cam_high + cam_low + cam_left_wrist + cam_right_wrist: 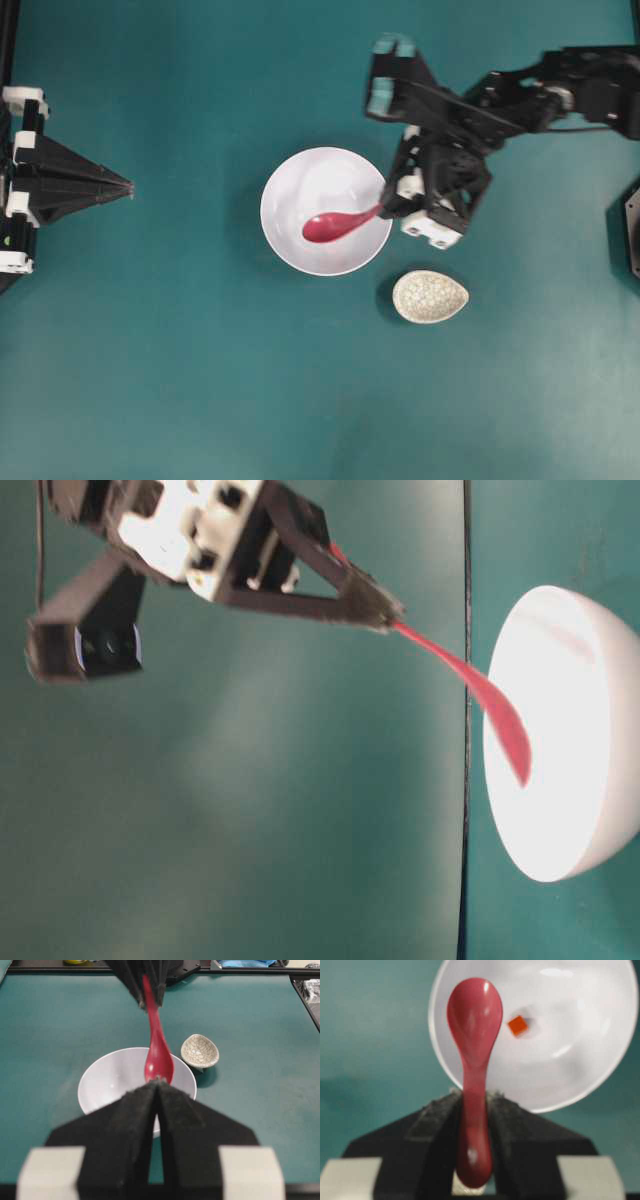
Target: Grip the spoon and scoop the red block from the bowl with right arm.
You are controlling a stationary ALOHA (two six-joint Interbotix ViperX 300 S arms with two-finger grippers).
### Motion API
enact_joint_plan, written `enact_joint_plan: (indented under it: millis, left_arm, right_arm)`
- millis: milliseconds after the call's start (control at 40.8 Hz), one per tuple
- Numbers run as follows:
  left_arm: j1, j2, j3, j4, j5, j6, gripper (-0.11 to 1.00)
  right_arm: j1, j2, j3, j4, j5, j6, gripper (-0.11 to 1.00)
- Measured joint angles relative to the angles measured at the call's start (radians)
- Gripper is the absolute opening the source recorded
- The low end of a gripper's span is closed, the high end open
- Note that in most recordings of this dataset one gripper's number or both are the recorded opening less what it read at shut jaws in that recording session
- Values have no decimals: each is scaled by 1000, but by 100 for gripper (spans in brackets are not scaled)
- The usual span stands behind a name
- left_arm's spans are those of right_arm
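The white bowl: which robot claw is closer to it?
The right claw. It hangs at the bowl's rim, holding the spoon over the inside. The left claw sits shut, far off on the other side.

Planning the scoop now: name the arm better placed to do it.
Right. The right gripper already holds the spoon over the bowl, beside the red block. The left gripper sits shut, far off.

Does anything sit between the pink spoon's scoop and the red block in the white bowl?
Nothing visible does. The right gripper holds the glossy pink plastic spoon by its handle, scoop over the large round white bowl. The tiny red-orange block lies uncovered on the bowl's floor beside the scoop.
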State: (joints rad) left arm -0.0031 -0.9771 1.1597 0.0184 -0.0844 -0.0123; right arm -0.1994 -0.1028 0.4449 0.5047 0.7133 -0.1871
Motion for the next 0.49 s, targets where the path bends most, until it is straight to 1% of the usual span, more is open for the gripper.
enact_joint_plan:
  millis: [147, 196, 270, 344, 491]
  left_arm:
    - [0, 0, 0, 2, 17, 0, 0]
    - [0, 2, 0, 0, 20, 0, 0]
    - [2, 0, 0, 0, 23, 0, 0]
    - [0, 0, 0, 0, 25, 0, 0]
    - [0, 0, 0, 0, 25, 0, 0]
  right_arm:
    - [0, 55, -71, -124, 120, 107, 24]
    - [0, 64, -84, -161, 155, 138, 24]
    - [0, 74, -98, -202, 193, 169, 24]
    - [-2, 77, -103, -222, 210, 178, 24]
    - [0, 78, -104, -227, 216, 179, 24]
